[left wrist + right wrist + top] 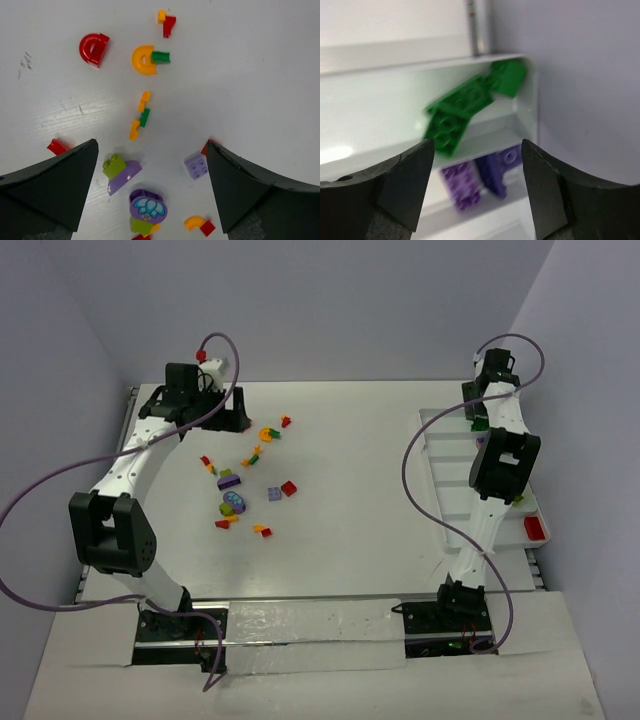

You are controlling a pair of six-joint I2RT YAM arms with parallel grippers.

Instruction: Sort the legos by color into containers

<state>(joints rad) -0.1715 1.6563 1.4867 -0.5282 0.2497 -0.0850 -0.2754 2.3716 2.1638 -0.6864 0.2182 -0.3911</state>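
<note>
Loose legos lie mid-table: an orange arch (268,433) (144,60), a red arch (93,49), a lime brick on a purple slope (120,170), a purple flower piece (234,502) (147,207) and a pale purple square (196,166). My left gripper (197,418) (152,145) hovers open over them, with nothing between its fingers. The white tray of containers (430,460) runs along the right. My right gripper (479,408) (476,145) stands open over its far end. Beyond its fingers are blurred green legos (460,107) (480,423) in one compartment and purple legos (462,185) in the one beside it.
A red lego (535,528) lies in a nearer tray compartment. A clear plastic strip (310,625) runs along the table's near edge between the arm bases. Purple walls close the scene at the back and right, close behind the tray.
</note>
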